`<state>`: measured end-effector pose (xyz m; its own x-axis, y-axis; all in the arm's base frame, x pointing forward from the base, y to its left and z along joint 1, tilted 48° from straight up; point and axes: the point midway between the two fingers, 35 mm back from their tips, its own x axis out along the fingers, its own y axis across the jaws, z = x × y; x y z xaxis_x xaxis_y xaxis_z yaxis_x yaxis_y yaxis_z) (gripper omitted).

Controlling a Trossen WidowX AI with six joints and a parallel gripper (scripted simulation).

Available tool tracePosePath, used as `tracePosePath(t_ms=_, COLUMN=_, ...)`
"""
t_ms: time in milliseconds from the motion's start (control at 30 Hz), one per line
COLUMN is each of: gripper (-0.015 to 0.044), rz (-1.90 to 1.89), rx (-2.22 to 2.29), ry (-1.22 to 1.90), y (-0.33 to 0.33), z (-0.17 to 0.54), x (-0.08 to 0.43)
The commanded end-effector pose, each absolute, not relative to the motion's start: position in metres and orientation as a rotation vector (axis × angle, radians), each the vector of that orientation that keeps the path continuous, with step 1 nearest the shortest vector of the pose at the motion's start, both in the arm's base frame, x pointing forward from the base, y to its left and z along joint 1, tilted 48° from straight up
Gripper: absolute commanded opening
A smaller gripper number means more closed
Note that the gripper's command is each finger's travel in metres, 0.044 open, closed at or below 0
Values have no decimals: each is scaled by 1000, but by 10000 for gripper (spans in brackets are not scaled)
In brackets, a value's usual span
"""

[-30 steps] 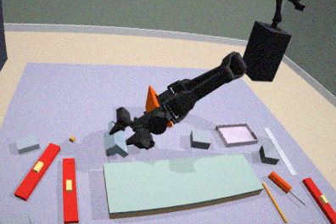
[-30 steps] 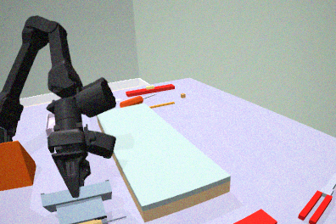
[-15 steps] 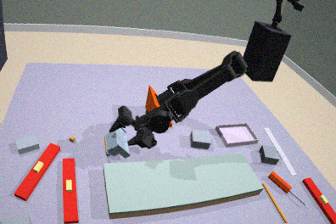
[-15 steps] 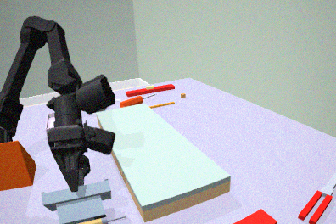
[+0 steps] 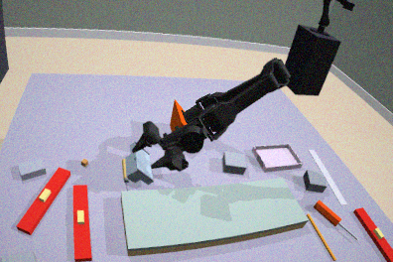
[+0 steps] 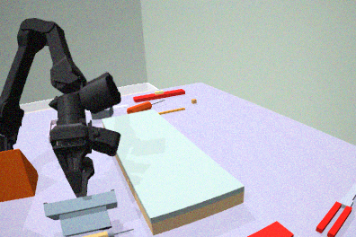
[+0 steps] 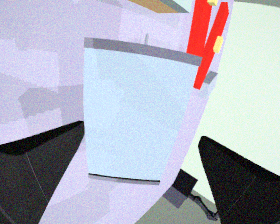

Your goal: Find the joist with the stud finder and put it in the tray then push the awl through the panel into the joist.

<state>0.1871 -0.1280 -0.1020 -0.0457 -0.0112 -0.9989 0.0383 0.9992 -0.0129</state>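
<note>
The floor panel [image 5: 213,211] [image 6: 175,167] looks smooth and matt over a wood-like edge; the arm [image 5: 238,102] [image 6: 67,106] seems dark matt plastic, the awl's shaft [image 5: 348,231] [image 6: 158,101] thin grey metal

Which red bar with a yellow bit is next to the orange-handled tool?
The red bar beyond the orange-handled tool. It's alone at that end of the pale green board; the other two are past the opposite end.

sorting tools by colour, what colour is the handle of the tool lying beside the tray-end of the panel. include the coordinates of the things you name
Orange-red [image 5: 327,212] [image 6: 139,108], clearest from the top.
</note>
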Motion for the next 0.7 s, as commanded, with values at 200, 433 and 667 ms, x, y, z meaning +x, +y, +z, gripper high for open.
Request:
tracePosePath(t_ms=200, gripper=440, rz=-42, rx=20, ry=1616, y=-162, z=-25, x=187)
tracePosePath(t_ms=433, gripper=440, rz=-43, rx=28, ry=1616, y=-158, z=-31, x=188)
tracePosePath(t_ms=667, gripper=440, rz=-43, rx=28, ry=1616, y=-158, z=-31, x=188)
